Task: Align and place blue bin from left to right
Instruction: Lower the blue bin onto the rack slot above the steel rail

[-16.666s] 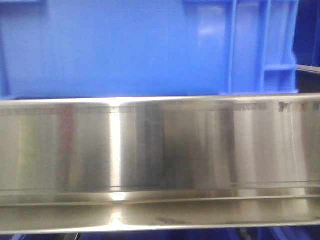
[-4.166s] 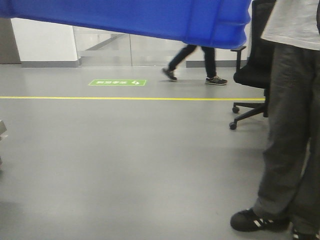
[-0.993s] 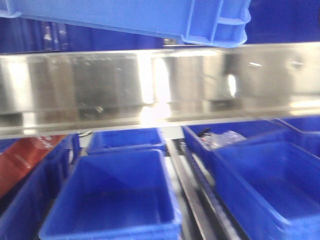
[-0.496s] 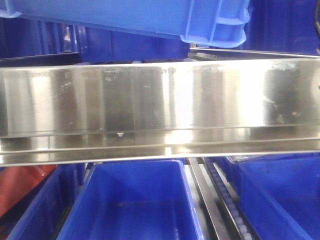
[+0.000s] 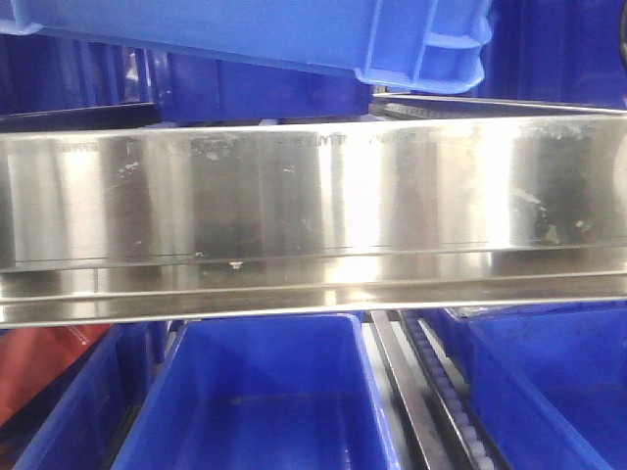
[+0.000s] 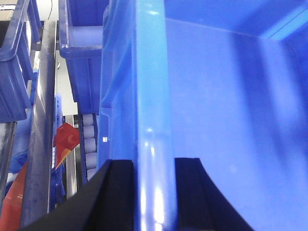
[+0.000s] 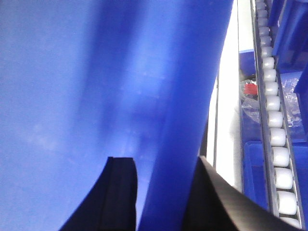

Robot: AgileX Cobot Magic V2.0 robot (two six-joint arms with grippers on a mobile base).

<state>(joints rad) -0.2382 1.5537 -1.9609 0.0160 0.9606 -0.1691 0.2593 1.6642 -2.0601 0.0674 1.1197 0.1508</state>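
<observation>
The blue bin [image 5: 245, 29] hangs across the top of the front view, with its ribbed corner at the upper right above the steel shelf beam [image 5: 313, 215]. In the left wrist view, my left gripper [image 6: 155, 166] is shut on the bin's thick left rim [image 6: 151, 96], one black finger [image 6: 120, 192] on each side of it. The bin's empty inside [image 6: 221, 96] fills the right of that view. My right gripper [image 7: 166, 166] is shut on the opposite wall of the bin [image 7: 187, 96], which runs up between its fingers [image 7: 120, 192].
Below the beam stand more blue bins [image 5: 260, 401] [image 5: 549, 382] with a roller track [image 5: 441, 401] between them. A red packet [image 5: 39, 362] lies at the lower left. Other bins [image 6: 84, 48] sit left of the held one. White rollers [image 7: 274, 120] run along its right side.
Since one second ago the beam has shifted lower and larger in the front view and the lower bins show less. The held bin keeps its place at the top. Since half a second ago almost nothing differs.
</observation>
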